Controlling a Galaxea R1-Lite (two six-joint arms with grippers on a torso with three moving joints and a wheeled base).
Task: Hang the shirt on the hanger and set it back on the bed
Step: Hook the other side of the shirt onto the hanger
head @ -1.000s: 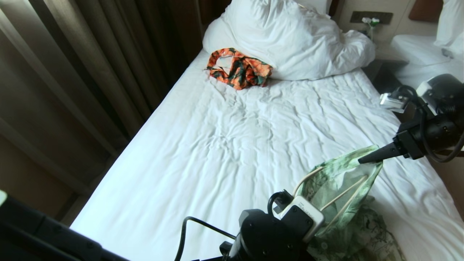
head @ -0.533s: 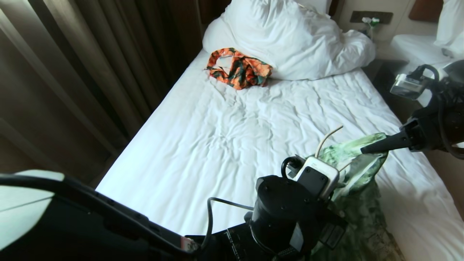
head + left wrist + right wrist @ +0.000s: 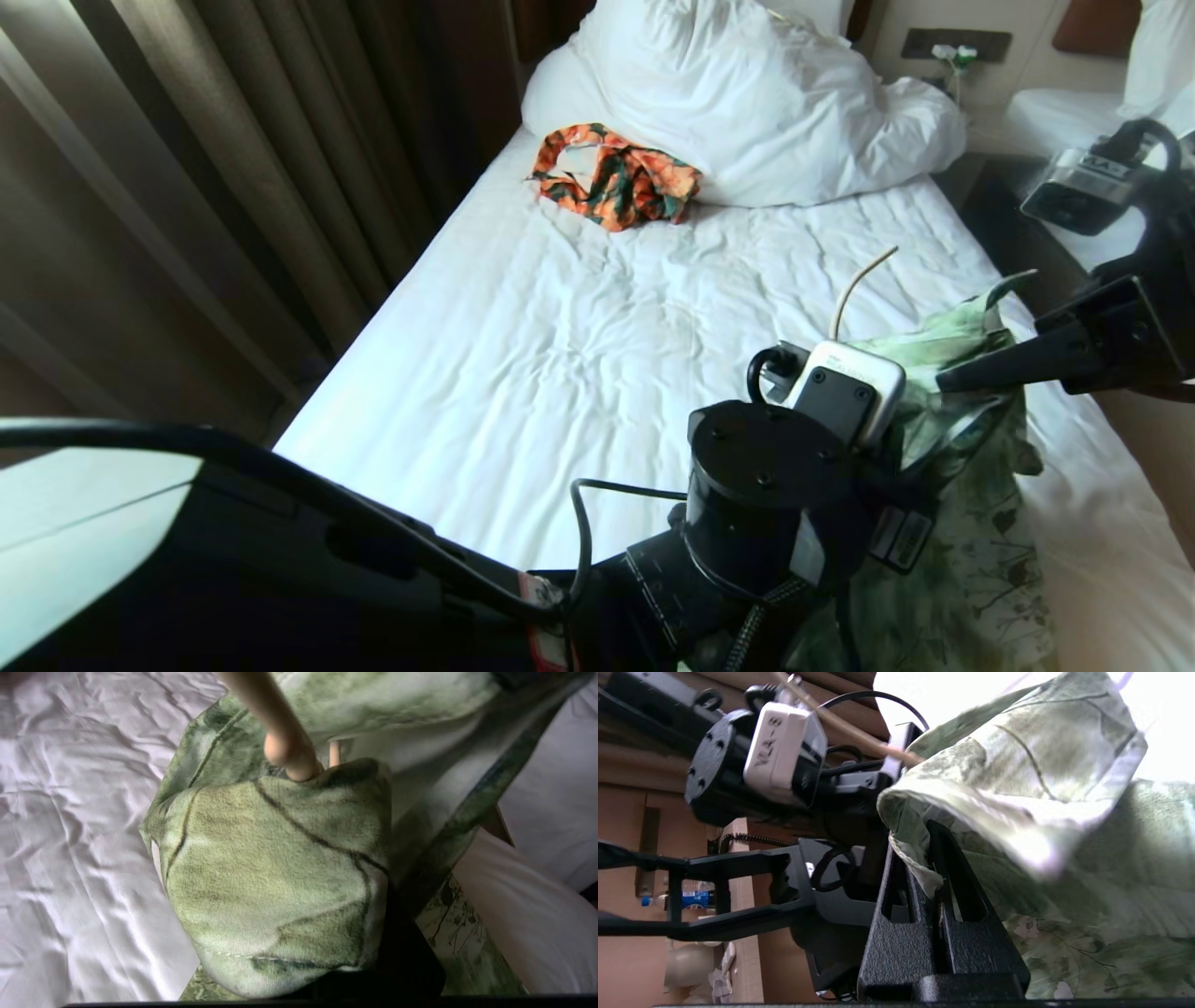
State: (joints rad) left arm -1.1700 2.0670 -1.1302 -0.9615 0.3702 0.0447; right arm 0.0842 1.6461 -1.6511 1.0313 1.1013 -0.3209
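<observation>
Near the bed's right edge, the right gripper is pinching the shirt closed-jawed while the left gripper — clamped shut, apparently on the hanger — is needing slow, level feeding.

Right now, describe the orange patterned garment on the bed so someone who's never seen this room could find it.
Start at the large bed with wrinkled white sheets and look to its far end, where a big white pillow is heaped. The orange-and-dark-green garment lies crumpled on the sheet against the pillow's curtain-side edge. Its bright orange sets it apart from the pale green shirt held up by the grippers at the near end.
</observation>
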